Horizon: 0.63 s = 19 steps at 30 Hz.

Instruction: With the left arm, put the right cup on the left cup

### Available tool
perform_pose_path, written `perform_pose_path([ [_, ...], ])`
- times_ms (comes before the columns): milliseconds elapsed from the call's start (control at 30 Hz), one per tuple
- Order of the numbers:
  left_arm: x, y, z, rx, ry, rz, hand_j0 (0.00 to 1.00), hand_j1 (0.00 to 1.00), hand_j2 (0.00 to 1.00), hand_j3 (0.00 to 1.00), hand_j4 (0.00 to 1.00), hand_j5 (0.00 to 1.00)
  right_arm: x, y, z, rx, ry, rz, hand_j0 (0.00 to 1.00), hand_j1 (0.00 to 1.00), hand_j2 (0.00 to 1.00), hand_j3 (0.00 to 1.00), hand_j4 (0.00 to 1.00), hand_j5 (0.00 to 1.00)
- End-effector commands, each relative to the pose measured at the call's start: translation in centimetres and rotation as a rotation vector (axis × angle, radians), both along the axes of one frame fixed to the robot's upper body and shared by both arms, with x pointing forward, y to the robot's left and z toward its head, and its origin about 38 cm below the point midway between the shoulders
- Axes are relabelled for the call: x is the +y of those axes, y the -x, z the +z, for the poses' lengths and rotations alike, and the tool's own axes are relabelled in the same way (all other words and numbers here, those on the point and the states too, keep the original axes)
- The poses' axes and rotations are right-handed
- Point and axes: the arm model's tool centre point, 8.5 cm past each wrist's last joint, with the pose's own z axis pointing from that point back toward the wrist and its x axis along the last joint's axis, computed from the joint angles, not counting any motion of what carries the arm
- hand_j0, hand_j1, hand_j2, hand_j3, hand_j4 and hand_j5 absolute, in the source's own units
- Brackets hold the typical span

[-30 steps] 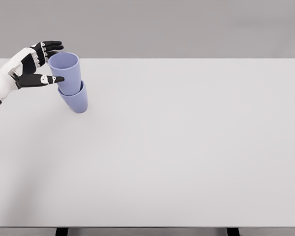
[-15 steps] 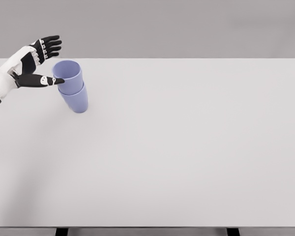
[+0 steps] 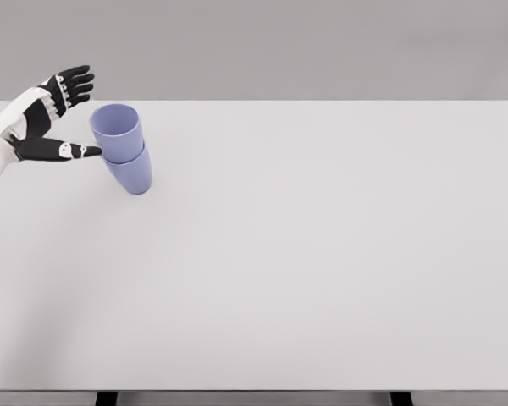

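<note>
- Head view: the left hand (image 3: 42, 118) hovers at the far-left edge of the white surface (image 3: 322, 271), fingers spread wide and holding nothing; its thumb (image 3: 72, 150) points toward 3 o'clock, tip just beside the cups, and whether it touches them cannot be told.
- Head view: the upper cup (image 3: 116, 132) sits nested in the lower cup (image 3: 132, 173), both lavender, the pair standing at 3 o'clock of the hand near the surface's far-left corner; the top one looks seated, rim facing up.
- Head view: the stack appears made, so the step in hand reads as the release and retreat. Done well, that means drawing the hand away toward 9 o'clock with the fingers (image 3: 74, 82) kept splayed, so neither thumb nor fingertips brush the upper cup's wall on the way out.
- Head view: the stack seems to lean slightly, upper cup set toward 11 o'clock of the lower; a light knock at the rim could topple it, so a slow, level withdrawal looks the safer course.
- Head view: the right arm does not appear.
</note>
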Motion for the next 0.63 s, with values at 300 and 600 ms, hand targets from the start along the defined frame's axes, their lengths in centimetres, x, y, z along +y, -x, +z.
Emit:
perform_pose_path([
  [300,2.0,2.0,2.0,-0.090,0.001,0.046,1.00,1.00,1.00,1.00,1.00,1.00,0.0,0.0,0.0,0.000,-0.001,-0.001,1.00,1.00,1.00,1.00,1.00,1.00],
  [600,2.9,2.6,1.8,-0.086,-0.022,0.059,1.00,1.00,1.00,1.00,1.00,1.00,0.0,0.0,0.0,-0.001,0.001,-0.001,1.00,1.00,1.00,1.00,1.00,1.00],
])
